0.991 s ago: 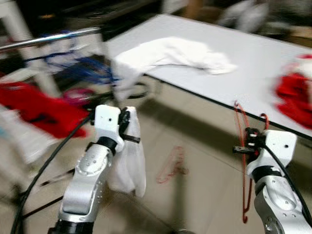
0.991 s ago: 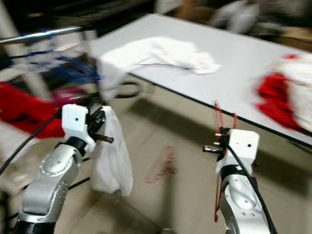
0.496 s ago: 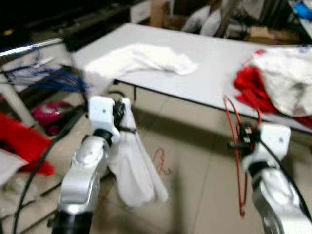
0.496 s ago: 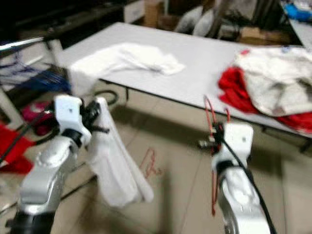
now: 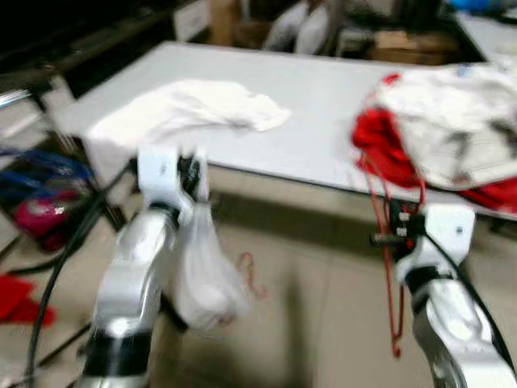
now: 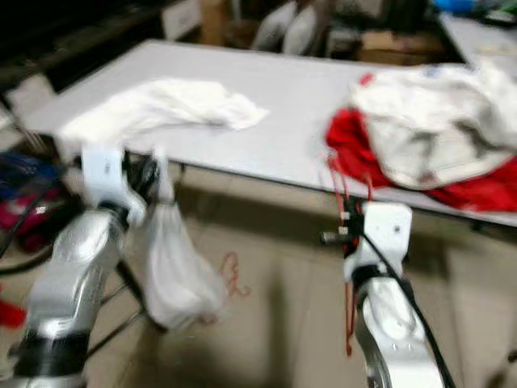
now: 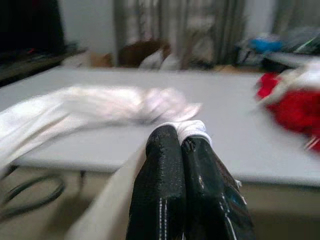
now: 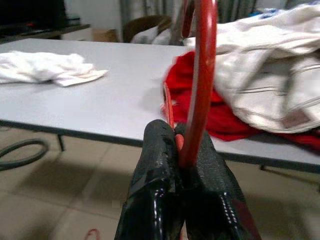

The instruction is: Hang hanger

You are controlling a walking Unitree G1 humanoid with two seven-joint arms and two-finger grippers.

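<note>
From the head camera, blurred with motion, the grey table (image 5: 323, 105) runs across the upper part of the scene, and everything is placed against it. On its left end lies a crumpled white cloth (image 5: 190, 109); on its right end sits a heap of red garment (image 5: 388, 153) with a white garment (image 5: 452, 129) piled on top. In front of the table's near edge, the left gripper (image 5: 194, 174) is raised on its silver arm with its fingers pinched on a white shirt (image 5: 202, 267), which hangs down below it over the tiled floor (image 5: 315, 307). Further right, also just before the table's edge, the right gripper (image 5: 392, 234) grips a red hanger (image 5: 388, 267), the wire running up in front of the red heap and down below the wrist. A second red hanger (image 5: 250, 275) lies on the floor below the table, between the two arms. To the left of the table, blue and pink things show, too blurred to name. From the left wrist, the two black fingers (image 7: 165, 190) are pressed tight together with white fabric (image 7: 192, 129) bunched at their tips, the table stretching out beyond. From the right wrist, the black fingers (image 8: 155, 200) are clamped on the red hanger's wire (image 8: 202, 80), which rises upright in front of the table's red and white pile.
</note>
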